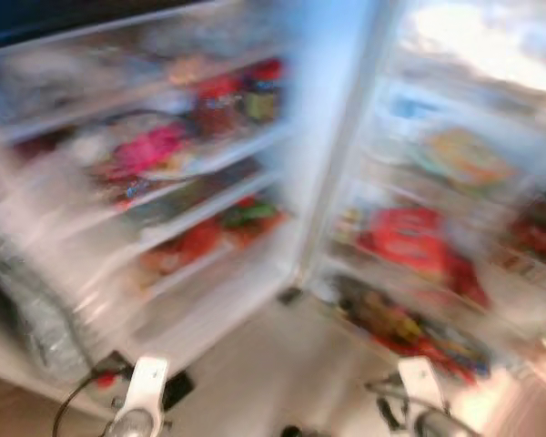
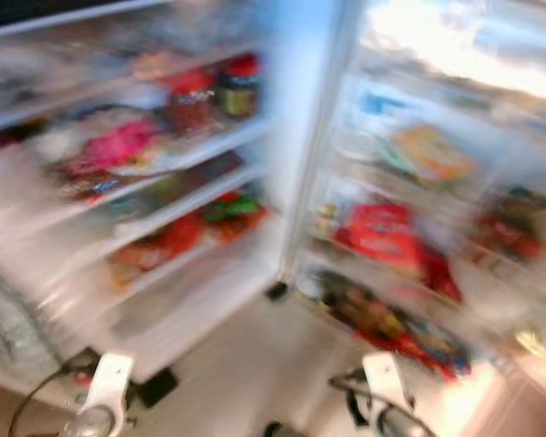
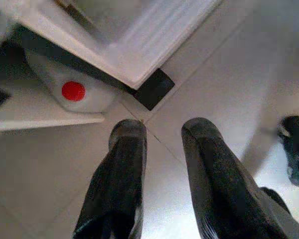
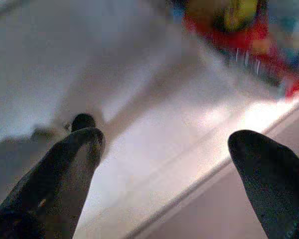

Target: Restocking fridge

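Note:
The fridge (image 1: 309,182) stands open before me, and the picture is blurred. Its inner shelves (image 1: 209,155) hold red-lidded jars (image 1: 220,102), a pink pack (image 1: 150,147) and red and green packs lower down. The open door (image 1: 455,228) on the right carries red packs (image 1: 405,235) and other colourful items in its racks. My left arm (image 1: 144,393) and right arm (image 1: 420,390) hang low in front of the fridge. The left gripper (image 3: 164,132) points at the pale floor, fingers apart and holding nothing. The right gripper (image 4: 164,142) is wide open over the floor by the door's lowest rack.
A white jug with a red cap (image 3: 74,91) sits under a white ledge beside the fridge's black foot (image 3: 153,88). A grey crumpled bundle (image 1: 27,309) lies at the lower left. Pale floor tiles (image 1: 282,364) stretch between the fridge body and the door.

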Tool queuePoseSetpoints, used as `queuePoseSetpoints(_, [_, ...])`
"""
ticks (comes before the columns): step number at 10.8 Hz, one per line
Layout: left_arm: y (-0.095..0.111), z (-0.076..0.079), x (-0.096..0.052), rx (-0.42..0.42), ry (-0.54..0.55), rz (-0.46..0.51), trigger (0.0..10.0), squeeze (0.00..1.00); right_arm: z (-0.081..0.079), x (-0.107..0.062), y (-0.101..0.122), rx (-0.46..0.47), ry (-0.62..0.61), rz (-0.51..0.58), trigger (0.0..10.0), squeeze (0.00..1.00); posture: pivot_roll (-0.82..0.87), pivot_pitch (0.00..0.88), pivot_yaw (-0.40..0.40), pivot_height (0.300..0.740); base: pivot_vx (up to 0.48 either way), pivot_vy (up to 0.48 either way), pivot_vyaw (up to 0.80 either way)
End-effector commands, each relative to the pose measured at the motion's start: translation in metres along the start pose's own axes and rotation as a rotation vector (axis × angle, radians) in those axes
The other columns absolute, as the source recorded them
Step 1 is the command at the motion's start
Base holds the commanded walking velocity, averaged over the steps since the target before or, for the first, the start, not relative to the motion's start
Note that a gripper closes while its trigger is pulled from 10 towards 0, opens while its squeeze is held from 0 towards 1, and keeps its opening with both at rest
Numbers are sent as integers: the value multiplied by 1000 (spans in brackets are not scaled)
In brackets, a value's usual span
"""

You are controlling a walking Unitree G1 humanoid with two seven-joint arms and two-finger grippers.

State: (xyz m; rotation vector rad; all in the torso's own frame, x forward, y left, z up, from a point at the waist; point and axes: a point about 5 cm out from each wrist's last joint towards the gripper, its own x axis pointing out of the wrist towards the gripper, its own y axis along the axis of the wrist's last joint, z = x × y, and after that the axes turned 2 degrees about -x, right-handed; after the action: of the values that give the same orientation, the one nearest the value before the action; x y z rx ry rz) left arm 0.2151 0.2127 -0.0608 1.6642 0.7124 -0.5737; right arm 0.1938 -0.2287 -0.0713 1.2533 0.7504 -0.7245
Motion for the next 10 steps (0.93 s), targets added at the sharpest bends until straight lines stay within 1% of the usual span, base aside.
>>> queuePoseSetpoints(1, [-4,4,-1,0,-14,-20,10000,0,4,-1,-2,1,-10,-9,10000,0,-149,138,-6,740,0,0,-781])
queuePoseSetpoints(4, [-5,4,-1,6,-18,-27,10000,0,4,-1,-2,-3,-8,-6,10000,0,-151,128,-4,740,0,0,-777])
queuePoseSetpoints(7, [-4,3,0,32,-24,-29,10000,0,4,-1,-1,5,-9,8,10000,0,-151,129,-3,740,0,0,0])
queuePoseSetpoints(10, [-4,3,0,37,-26,-34,10000,0,4,-1,0,8,-10,14,10000,0,-152,142,-4,740,0,-356,0])
